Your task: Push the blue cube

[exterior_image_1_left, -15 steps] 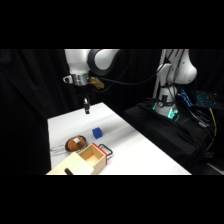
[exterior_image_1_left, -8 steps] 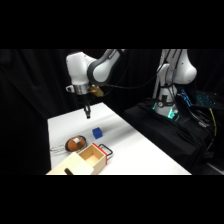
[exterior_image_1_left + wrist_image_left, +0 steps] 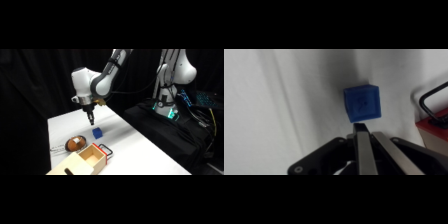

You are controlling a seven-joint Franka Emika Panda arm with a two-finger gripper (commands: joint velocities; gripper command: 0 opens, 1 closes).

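Side view, lower left to centre: light wooden open box (image 3: 85,161) at the white desk (image 3: 145,155) front edge, brown oval object (image 3: 75,144) behind, small bright-blue cube (image 3: 97,132) mid-frame, end effector (image 3: 91,120) just above-left, fingers clenched together.

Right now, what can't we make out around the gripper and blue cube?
- Contact: in both views the gripper sits close to the blue cube; touching or apart is unclear.
- Finger state: wrist view, fingertips overlap and blur.
- Red-and-black object: wrist view, cut off by the right edge.
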